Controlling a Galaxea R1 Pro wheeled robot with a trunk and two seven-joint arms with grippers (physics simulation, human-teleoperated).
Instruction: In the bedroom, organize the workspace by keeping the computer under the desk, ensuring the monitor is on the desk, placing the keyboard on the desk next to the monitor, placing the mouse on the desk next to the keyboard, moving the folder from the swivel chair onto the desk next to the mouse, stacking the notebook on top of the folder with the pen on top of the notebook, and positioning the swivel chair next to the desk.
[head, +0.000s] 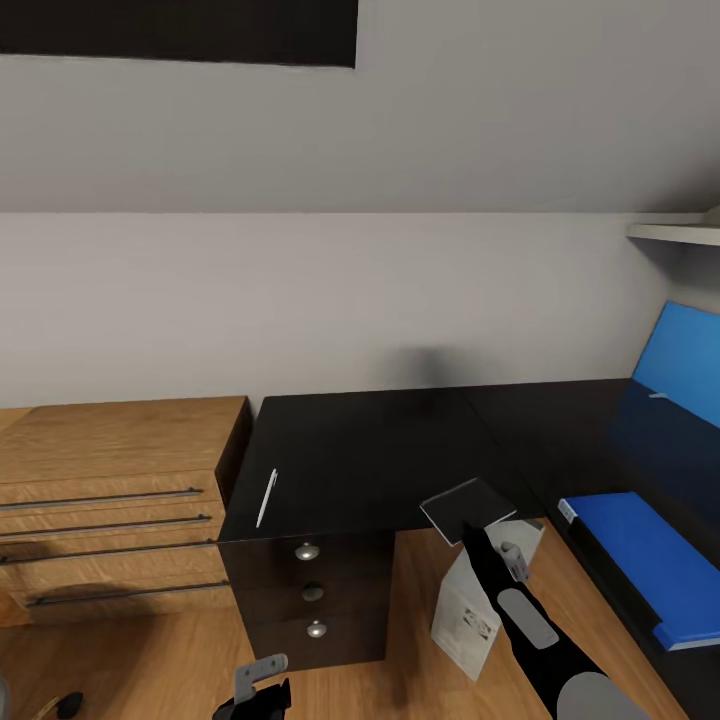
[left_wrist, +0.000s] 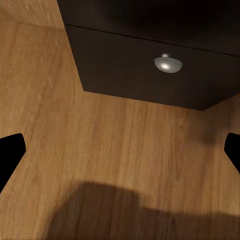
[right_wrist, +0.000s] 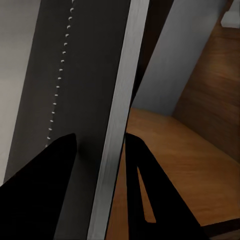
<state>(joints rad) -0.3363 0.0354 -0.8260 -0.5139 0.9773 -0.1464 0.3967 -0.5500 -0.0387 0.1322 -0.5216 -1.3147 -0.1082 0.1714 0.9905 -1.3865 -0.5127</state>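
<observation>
The right gripper (head: 468, 527) holds the notebook (head: 468, 503) by one edge, up in the air just past the inner corner of the desk (head: 380, 450). In the right wrist view the two fingers (right_wrist: 55, 165) sit on either side of the notebook's (right_wrist: 85, 100) thin pale edge, squeezing it.

The notebook looks thin, flat and light. It is probably stiff enough to stay flat, but held by only one edge it could tip or slide out (so it should move slowly). A grip further in from the edge would feel safer.

The folder (head: 650, 560) is blue and thick, and it lies flat on the right part of the desk. It looks like a good firm bed for the notebook.

The pen (head: 266, 497) lies on the left part of the desk, near the front edge. It is very thin and may roll, so it needs a pinch across its middle.

The computer (head: 475, 600) stands on the floor under the desk.

The left gripper (head: 258, 690) hangs low near the drawers (head: 312, 592), wide open and holding nothing.
</observation>
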